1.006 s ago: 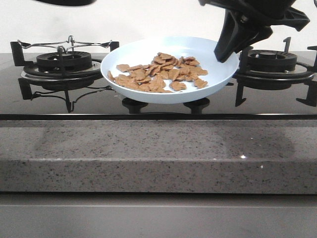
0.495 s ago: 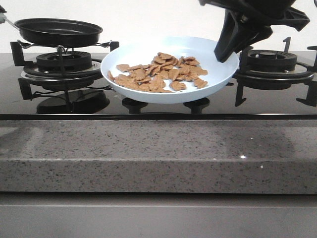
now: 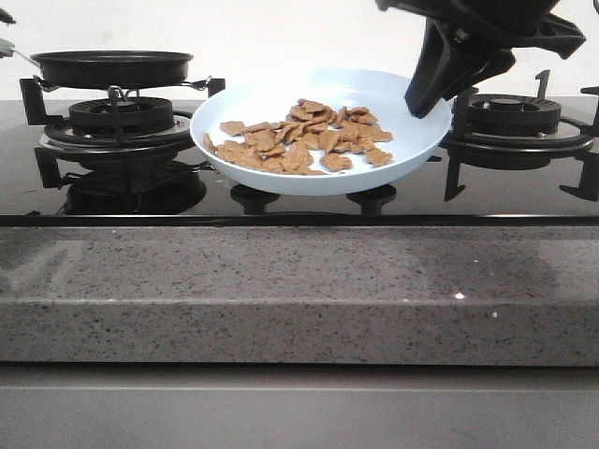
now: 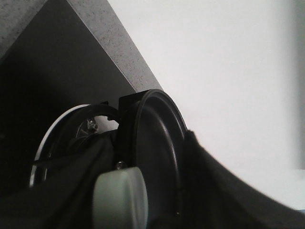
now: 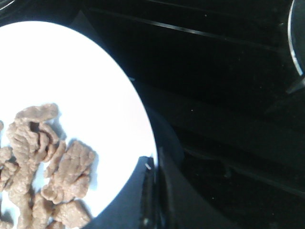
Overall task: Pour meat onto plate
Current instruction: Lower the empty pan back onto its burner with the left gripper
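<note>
The meat (image 3: 299, 138) lies heaped on the plate (image 3: 271, 96), whose right rim the right pincer (image 3: 429, 94) grasps; left pincer is opening, about half open

Burner grates (image 3: 519, 131) flanking plate (image 3: 281, 182); overhead open

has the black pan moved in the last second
Yes. The frying pan came into view and dropped toward the left burner; the plate stayed put.
</note>
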Robot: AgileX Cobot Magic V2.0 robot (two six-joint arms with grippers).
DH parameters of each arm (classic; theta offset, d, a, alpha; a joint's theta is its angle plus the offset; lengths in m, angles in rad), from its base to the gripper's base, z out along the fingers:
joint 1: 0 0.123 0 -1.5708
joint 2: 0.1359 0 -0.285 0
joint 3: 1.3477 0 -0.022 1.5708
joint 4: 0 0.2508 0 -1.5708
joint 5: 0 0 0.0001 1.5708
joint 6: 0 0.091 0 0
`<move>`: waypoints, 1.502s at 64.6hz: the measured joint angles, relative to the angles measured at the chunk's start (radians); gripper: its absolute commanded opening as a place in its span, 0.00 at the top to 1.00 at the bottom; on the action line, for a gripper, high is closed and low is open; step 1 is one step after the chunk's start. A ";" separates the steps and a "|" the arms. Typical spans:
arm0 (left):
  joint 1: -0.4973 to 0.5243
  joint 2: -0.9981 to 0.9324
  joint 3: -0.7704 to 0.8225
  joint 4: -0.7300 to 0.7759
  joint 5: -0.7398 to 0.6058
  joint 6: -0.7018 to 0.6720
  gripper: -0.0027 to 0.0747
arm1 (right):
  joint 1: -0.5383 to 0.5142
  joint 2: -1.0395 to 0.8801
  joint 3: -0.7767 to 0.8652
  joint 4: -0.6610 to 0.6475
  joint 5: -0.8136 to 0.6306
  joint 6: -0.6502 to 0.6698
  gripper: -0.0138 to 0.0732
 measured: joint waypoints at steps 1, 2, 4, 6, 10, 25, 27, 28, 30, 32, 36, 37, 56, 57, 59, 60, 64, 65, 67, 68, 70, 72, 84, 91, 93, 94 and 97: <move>0.000 0.000 0.000 0.000 0.000 0.000 0.26 | 0.000 0.000 0.000 0.000 0.000 0.000 0.92; 0.000 0.000 0.000 0.000 0.000 0.000 0.25 | 0.000 0.000 0.000 0.000 0.000 0.000 0.92; 0.000 0.000 0.000 0.000 0.002 0.000 0.24 | 0.000 0.000 0.000 0.000 0.000 0.000 0.92; 0.000 0.000 0.000 0.002 0.003 0.000 0.24 | 0.000 0.000 0.000 0.000 0.000 0.000 0.92; 0.000 0.000 -0.004 0.024 0.003 0.000 0.24 | 0.000 0.000 0.000 0.000 0.000 0.000 0.92; 0.016 -0.008 -0.053 0.230 0.019 -0.037 0.24 | 0.000 0.000 0.000 0.000 0.000 0.000 0.92; 0.023 -0.014 -0.061 0.267 0.022 -0.057 0.24 | 0.000 0.000 0.000 0.000 0.000 0.000 0.92; 0.026 -0.020 -0.064 0.285 0.023 -0.065 0.24 | 0.000 0.000 0.000 0.000 0.000 0.000 0.92; 0.032 -0.029 -0.070 0.325 0.026 -0.083 0.24 | 0.000 0.000 0.000 0.000 0.000 0.000 0.92; 0.038 -0.039 -0.077 0.376 0.028 -0.102 0.24 | 0.000 0.000 0.000 0.000 0.000 0.000 0.92; 0.054 -0.066 -0.095 0.474 0.033 -0.154 0.24 | 0.000 0.000 0.000 0.000 0.000 0.000 0.92; 0.056 -0.075 -0.099 0.496 0.035 -0.164 0.24 | 0.000 0.000 0.000 0.000 0.000 0.000 0.92; 0.058 -0.269 -0.139 0.973 0.066 -0.347 0.24 | 0.000 0.000 0.000 0.000 0.000 0.000 0.92; 0.053 -0.281 -0.139 0.994 0.068 -0.355 0.24 | 0.000 0.000 0.000 0.000 0.000 0.000 0.92; 0.040 -0.306 -0.137 1.033 0.068 -0.370 0.24 | 0.000 0.000 0.000 0.000 0.000 0.000 0.92; 0.028 -0.326 -0.135 1.059 0.068 -0.379 0.24 | 0.000 0.000 0.000 0.000 0.000 0.000 0.92; -0.020 -0.381 -0.117 1.136 0.059 -0.410 0.24 | 0.000 0.000 0.000 0.000 0.000 0.000 0.92; -0.033 -0.403 -0.109 1.153 0.053 -0.418 0.24 | 0.000 0.000 0.000 0.000 0.000 0.000 0.92; -0.061 -0.431 -0.097 1.192 0.044 -0.434 0.24 | 0.000 0.000 0.000 0.000 0.000 0.000 0.92; -0.075 -0.445 -0.091 1.212 0.039 -0.444 0.24 | 0.000 0.000 0.000 0.000 0.000 0.000 0.92; -0.104 -0.472 -0.078 1.267 0.027 -0.474 0.24 | 0.000 0.000 0.000 0.000 0.000 0.000 0.92; -0.143 -0.504 -0.060 1.325 0.020 -0.509 0.24 | 0.000 0.000 0.000 0.000 0.000 0.000 0.92; -0.340 -0.641 0.046 1.629 0.017 -0.698 0.24 | 0.000 0.000 0.000 0.000 0.000 0.000 0.92; -0.420 -0.705 0.111 1.745 0.017 -0.801 0.24 | 0.000 0.000 0.000 0.000 0.000 0.000 0.92; -0.439 -0.729 0.133 1.766 0.017 -0.823 0.24 | 0.000 0.000 0.000 0.000 0.000 0.000 0.92; -0.445 -0.738 0.141 1.774 0.017 -0.833 0.24 | 0.000 0.000 0.000 0.000 0.000 0.000 0.92; -0.459 -0.767 0.163 1.795 0.017 -0.856 0.24 | 0.000 0.000 0.000 0.000 0.000 0.000 0.92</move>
